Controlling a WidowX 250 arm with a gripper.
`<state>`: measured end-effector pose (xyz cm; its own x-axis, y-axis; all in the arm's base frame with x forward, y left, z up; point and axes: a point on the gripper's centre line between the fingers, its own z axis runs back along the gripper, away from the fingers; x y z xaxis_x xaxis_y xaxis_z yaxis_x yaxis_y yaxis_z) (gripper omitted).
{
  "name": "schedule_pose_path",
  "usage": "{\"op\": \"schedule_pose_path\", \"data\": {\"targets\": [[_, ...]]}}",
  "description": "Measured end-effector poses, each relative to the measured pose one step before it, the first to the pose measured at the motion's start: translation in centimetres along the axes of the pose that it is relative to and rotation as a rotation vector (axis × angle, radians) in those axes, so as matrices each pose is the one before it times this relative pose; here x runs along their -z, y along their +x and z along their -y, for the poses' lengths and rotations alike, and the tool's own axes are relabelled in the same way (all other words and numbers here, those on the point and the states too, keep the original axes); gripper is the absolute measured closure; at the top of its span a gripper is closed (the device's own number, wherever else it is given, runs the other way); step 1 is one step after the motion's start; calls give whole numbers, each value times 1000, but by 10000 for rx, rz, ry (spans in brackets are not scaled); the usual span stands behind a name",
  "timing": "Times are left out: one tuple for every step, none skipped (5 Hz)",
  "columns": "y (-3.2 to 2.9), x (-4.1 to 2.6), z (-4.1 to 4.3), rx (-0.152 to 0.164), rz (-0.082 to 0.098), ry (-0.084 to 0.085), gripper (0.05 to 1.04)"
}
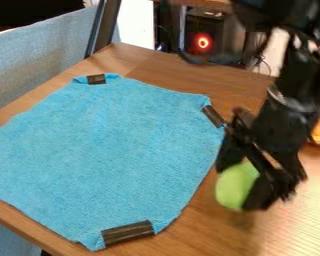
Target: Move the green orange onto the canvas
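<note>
Camera view: the gripper (241,186) hangs at right over the wooden counter (203,220), its fingers (259,194) closed around the green orange (231,187). The fruit appears beside the blue canvas (109,150), off its right edge; dark strips (128,233) mark the canvas's margin.

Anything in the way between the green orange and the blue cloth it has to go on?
Nothing visible. The green orange, in the claw, is just right of the cloth in view, with only bare tabletop between. The dark strip on the cloth's edge looks off the direct line.
</note>
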<state>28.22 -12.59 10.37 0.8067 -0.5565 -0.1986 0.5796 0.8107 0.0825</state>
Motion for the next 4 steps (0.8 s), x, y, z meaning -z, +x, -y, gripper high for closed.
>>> {"op": "schedule_pose_path", "data": {"targets": [[-882,-1909,-3017,-847,448,-333,232],[312,-1826,-3902,-816,630,-7,232],[1132,-431,-3513,-746,334,277,232],[1075,417,-3401,-656,53,378,232]]}}
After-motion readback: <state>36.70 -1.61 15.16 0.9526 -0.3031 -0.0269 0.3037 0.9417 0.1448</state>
